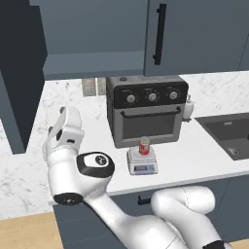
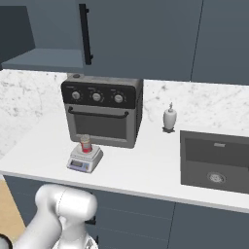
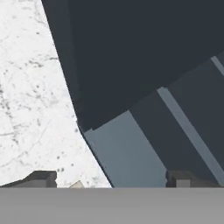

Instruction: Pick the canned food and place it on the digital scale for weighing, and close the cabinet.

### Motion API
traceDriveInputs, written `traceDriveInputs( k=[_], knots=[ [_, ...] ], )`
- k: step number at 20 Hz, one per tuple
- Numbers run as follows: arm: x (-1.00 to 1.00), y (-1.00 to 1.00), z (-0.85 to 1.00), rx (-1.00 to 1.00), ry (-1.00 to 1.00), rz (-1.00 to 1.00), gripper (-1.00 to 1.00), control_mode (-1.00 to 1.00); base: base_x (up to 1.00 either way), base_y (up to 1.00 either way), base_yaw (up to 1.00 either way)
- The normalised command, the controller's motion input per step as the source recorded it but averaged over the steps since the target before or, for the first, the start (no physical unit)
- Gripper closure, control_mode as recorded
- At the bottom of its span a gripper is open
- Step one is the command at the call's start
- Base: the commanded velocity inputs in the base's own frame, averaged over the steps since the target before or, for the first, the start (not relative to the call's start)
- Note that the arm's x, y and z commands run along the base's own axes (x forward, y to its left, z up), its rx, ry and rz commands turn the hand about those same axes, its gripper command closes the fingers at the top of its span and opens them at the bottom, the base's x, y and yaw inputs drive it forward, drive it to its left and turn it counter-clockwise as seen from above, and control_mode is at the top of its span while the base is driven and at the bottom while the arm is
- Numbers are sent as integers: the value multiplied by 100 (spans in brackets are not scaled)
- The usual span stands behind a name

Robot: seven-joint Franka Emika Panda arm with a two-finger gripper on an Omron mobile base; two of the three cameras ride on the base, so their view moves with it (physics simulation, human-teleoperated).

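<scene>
Standing on the digital scale [image 1: 142,163], the canned food [image 1: 144,146] is well apart from the spread, empty fingers [image 3: 43,178].

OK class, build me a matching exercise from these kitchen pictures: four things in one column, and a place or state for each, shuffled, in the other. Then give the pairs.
Things:
1. canned food
2. digital scale
3. soap dispenser
4. left cabinet door

Places or states:
A. swung open
B. standing on the scale's platter
C. on the counter in front of the toaster oven
D. between the oven and the sink

Pairs: 1-B, 2-C, 3-D, 4-A
</scene>
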Motion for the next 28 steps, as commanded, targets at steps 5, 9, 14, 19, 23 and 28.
traceDriveInputs(
  k=[5,9,14,19,23,28],
  knots=[
    [-60,23,-68,0,-2,0,-100,-100,0,0,0],
    [-56,33,-23,0,-3,0,-100,-100,0,0,0],
    [-13,94,0,-5,-6,0,-100,-100,0,0,0],
    [0,96,-9,-10,-3,0,-100,-100,0,0,0],
    [0,70,-29,-14,-5,0,-100,-100,0,0,0],
    [0,67,11,-10,-14,-2,-100,-100,0,0,0]
  ],
)
